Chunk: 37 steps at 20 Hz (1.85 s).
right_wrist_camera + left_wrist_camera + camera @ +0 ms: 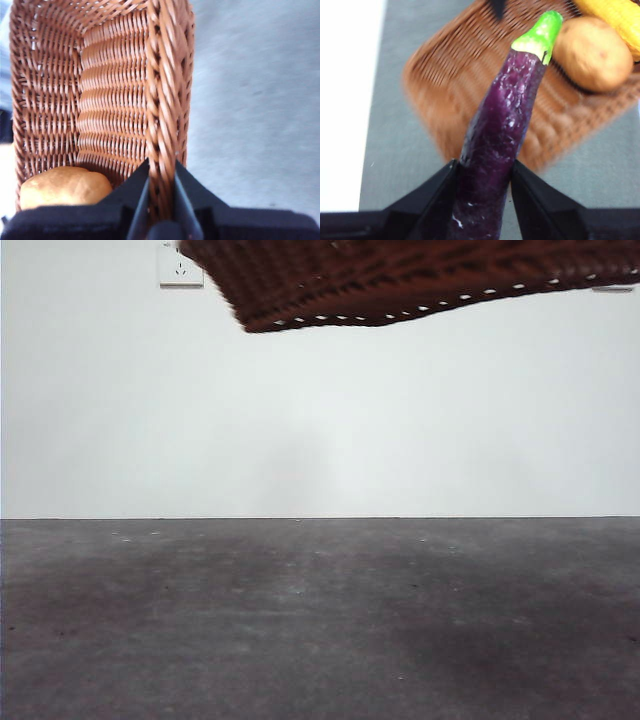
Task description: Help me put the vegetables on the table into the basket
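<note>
The table (pixel 320 630) lies bare across the front view, a dark grey mottled surface with no vegetable on it there, and above it the basket (pixel 400 280) hangs in the air at the top edge, its brown woven underside tilted and well clear of the surface. The right gripper (pixel 161 200) holds it up, its two black jaws pinched on the braided rim of one side wall. Inside the basket the potato (pixel 592 52) sits against a wall with the corn cob (pixel 620 20) just beside it, so two of the three vegetables are already in. The eggplant (pixel 500 135) is the one left: the left gripper (pixel 482 195) has its jaws closed on the thick purple end, green tip pointing out over the basket's floor. By the look of it this is the last placing step. The next move calls for carrying the eggplant on over the open weave, clear of the potato and the rim, lowering it while the basket is held steady, and only then parting the jaws
</note>
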{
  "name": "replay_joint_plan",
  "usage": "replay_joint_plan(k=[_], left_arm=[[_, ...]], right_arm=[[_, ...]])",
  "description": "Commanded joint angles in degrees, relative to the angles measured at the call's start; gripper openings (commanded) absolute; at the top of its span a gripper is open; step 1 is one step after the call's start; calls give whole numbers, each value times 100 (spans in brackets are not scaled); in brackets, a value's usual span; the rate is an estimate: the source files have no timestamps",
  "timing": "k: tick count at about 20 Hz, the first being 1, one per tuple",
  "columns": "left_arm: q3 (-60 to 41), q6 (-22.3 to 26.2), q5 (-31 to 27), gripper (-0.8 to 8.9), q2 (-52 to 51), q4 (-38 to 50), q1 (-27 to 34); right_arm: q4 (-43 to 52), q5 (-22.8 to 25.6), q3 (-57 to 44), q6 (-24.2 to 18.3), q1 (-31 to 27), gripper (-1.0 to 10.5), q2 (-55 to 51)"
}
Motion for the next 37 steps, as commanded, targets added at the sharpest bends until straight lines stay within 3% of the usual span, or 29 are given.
replay_joint_plan(k=[1,8,15,18,22,26,31,33,34,36,37], left_arm=[[-17,-118,-442,-7,358,11,-621],[-17,-118,-649,-7,1394,11,-1016],[-17,-407,4,11,2076,13,-981],[-15,-514,-9,366,2055,15,-942],[-13,-662,-20,382,1917,55,-907],[7,-1019,-232,382,1300,79,-826],[7,-2354,-358,381,-114,179,-358],[7,-2940,-361,372,-586,50,-190],[7,-3154,-361,342,-820,26,-114],[7,-3224,-361,-9,-1294,28,-44],[7,-3285,-358,-7,-1488,26,-44]], right_arm=[[-35,-90,-24,-24,310,-8,-37],[-94,42,-24,26,841,-8,-22],[-63,39,-24,9,874,-8,-22],[-7,39,-24,-17,872,-8,-22],[61,39,-24,15,874,-8,-22],[120,42,-24,107,861,-8,-22],[741,52,-24,789,850,-8,-22],[820,356,-24,988,699,-8,-22],[822,498,-24,1064,546,-8,-22],[850,514,-24,1134,15,-8,-22],[855,505,-24,1172,-308,-8,-22]])
